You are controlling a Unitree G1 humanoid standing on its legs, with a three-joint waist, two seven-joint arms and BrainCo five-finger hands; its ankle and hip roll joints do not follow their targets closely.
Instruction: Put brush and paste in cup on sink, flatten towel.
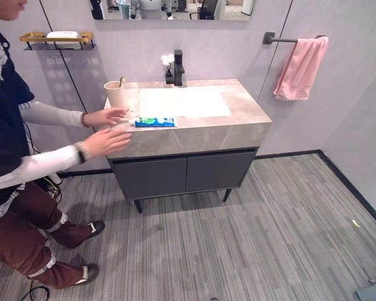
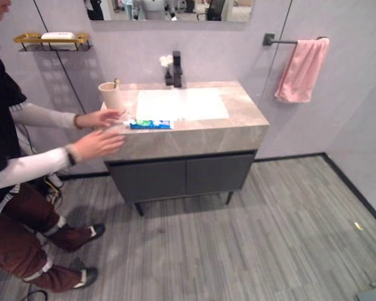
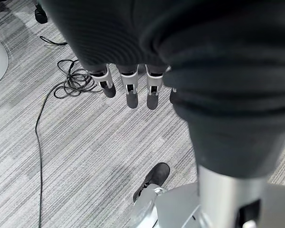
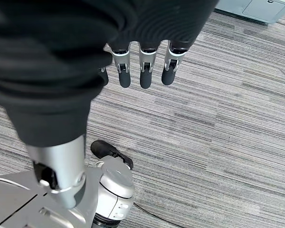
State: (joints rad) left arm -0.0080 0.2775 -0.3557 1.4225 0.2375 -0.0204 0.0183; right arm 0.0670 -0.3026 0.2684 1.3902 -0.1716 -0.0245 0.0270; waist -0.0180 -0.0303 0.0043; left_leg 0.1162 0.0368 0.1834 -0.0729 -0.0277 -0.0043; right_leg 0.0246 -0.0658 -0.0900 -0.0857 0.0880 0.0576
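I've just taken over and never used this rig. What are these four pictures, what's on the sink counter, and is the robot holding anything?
The two wide pictures come from the robot's head camera, facing a sink counter. On it stand a cup with a brush inside and a toothpaste tube lying flat. A person reaches both hands over the counter. A pink towel hangs bunched on a wall bar. The other two pictures look along each wrist: the left hand and right hand hang over the floor, fingers straight, holding nothing.

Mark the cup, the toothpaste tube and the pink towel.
cup (image 1: 116,95), left eye view, its side wall.
toothpaste tube (image 1: 155,121), left eye view, middle of the tube.
pink towel (image 1: 299,70), left eye view, middle of the hanging cloth.
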